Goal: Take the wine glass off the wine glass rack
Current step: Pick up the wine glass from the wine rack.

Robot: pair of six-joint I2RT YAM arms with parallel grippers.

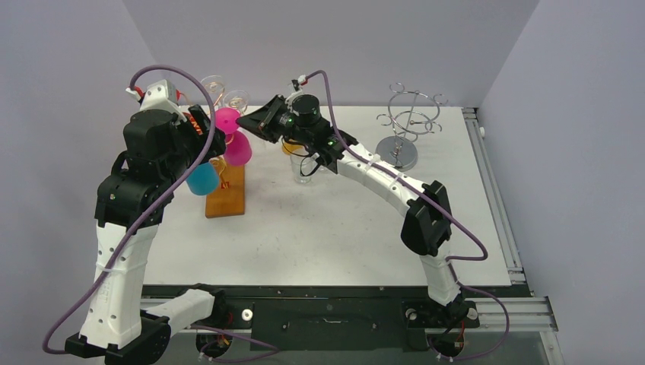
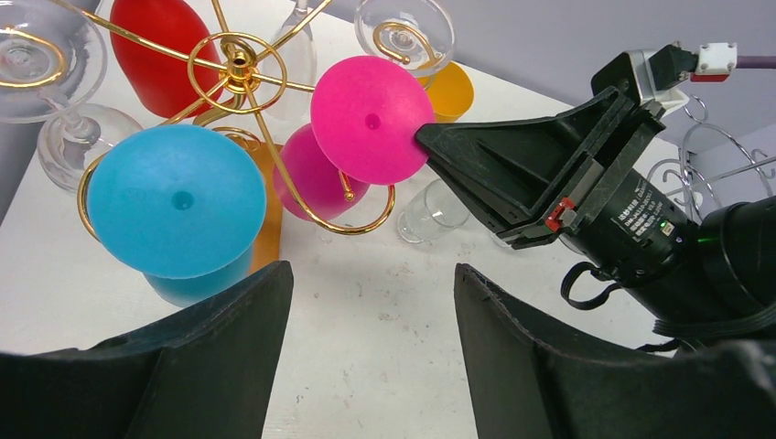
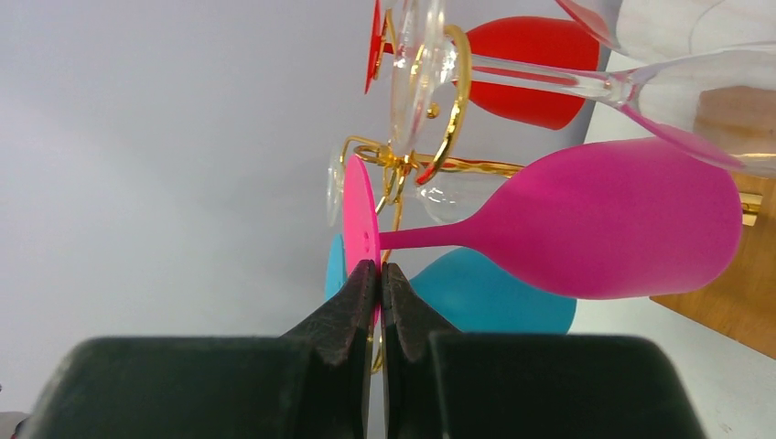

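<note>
The right gripper (image 3: 378, 270) has its two fingers pressed together on the rim of the pink wine glass's (image 3: 604, 219) round foot, pinching the thin disc edge-on. In the top view this sits in the upper left, over the gold wire rack (image 2: 238, 64) on its wooden base (image 1: 226, 194). The glass is upside down, foot uppermost and bowl below. Its foot is close against the rack's gold wires, but whether the stem still sits in a rack arm cannot be told.

Other glasses crowd around it. A blue wine glass (image 2: 174, 199) hangs just beside it, at the left of the left wrist view, with its foot close to the pink one. A red wine glass (image 2: 160, 50) hangs on the far side of the hub, at the top left of that view. Clear wine glasses (image 2: 41, 55) hang at the upper left corner, and in the right wrist view one clear stem (image 3: 549, 78) crosses just above the pink bowl. An orange glass (image 2: 450, 91) shows behind the pink foot.

A clear tumbler (image 2: 430, 212) stands on the table (image 1: 342, 228) under the right arm's wrist. An empty silver glass rack (image 1: 411, 122) stands well apart at the upper right of the top view.

The left gripper (image 2: 373, 270) hangs above the rack with its fingers spread and nothing between them.
</note>
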